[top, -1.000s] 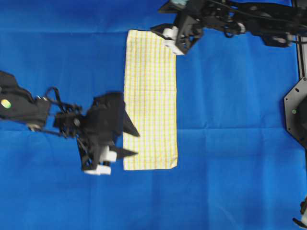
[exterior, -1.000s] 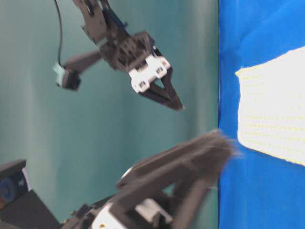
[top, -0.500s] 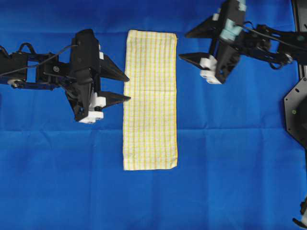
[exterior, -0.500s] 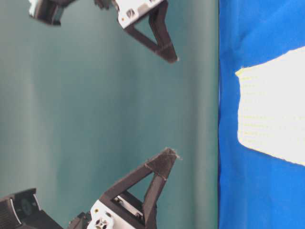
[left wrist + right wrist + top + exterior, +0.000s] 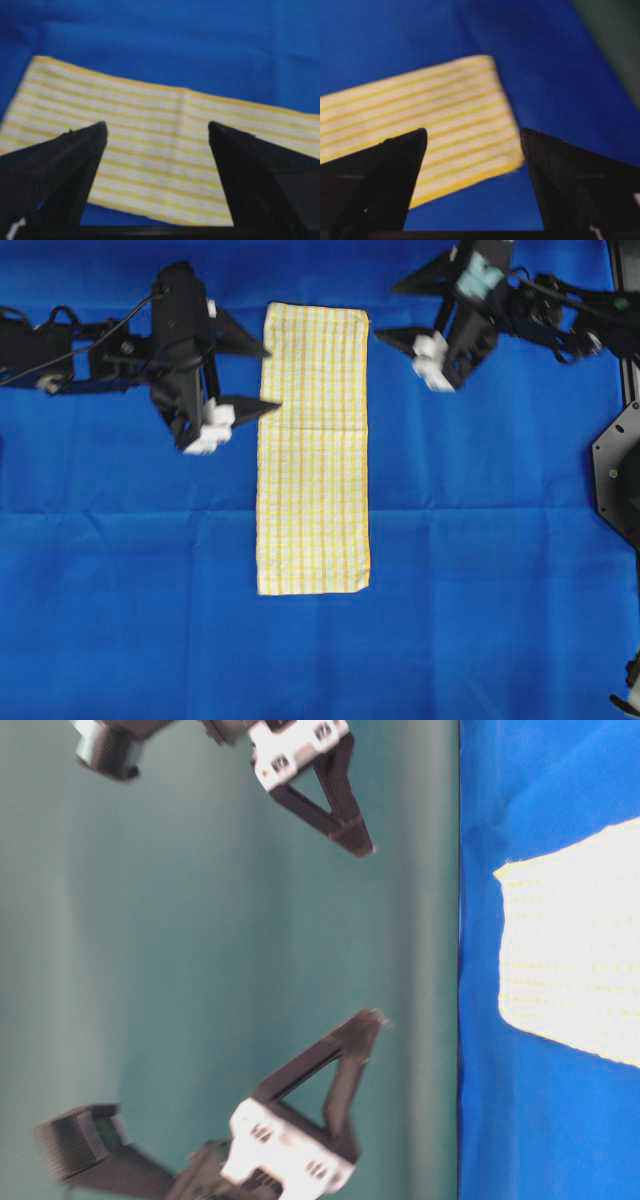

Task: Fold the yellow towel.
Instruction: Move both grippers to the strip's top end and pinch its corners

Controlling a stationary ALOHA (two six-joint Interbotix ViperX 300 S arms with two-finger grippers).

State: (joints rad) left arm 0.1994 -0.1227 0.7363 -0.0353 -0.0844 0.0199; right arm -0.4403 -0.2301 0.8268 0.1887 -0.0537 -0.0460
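Only the yellow towel lies flat on the blue-covered bench. Room is free from three through nine o'clock; both end effectors crowd its twelve o'clock end.

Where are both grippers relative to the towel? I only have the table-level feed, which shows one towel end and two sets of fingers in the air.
Observer: Overhead, the left gripper is at the yellow towel's left long edge, near the top end.
Operator: And the right one?
Observer: The right gripper is off the towel's top right corner, over the blue cloth.
Operator: Is either holding fabric?
Observer: No. Both wrist views show open jaws with nothing between them and the towel lying flat below.
Operator: How is the towel lying?
Observer: As a long narrow strip, top to bottom in the overhead view.
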